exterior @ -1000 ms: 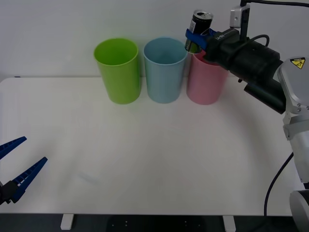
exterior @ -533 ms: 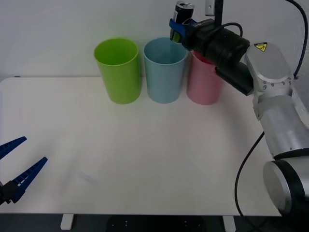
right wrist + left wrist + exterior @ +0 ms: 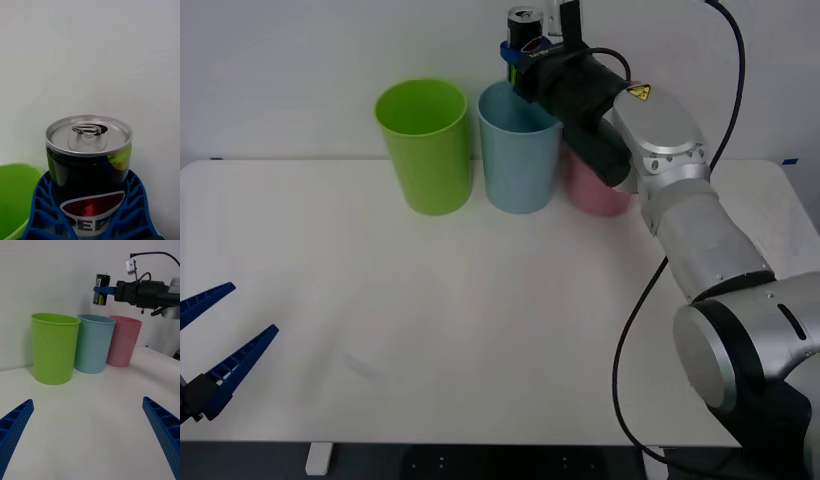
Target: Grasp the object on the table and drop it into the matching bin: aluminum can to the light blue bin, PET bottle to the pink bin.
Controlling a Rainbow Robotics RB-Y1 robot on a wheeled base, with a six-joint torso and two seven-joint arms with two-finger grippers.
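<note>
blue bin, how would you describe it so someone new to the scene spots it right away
At the back of the white table stand three tall plastic bins in a row. The blue bin is the middle one, with the green bin on its left and the pink bin on its right. The right gripper holds a dark can above its rim.

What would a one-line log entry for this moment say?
right gripper: holds can upright | above light blue bin | left gripper: open, idle near table edge

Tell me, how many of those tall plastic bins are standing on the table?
3, in a row at the far edge of the table: the lime green bin on the left, the light blue bin in the middle, and the pink bin on the right, partly hidden behind the robot's right arm.
</note>
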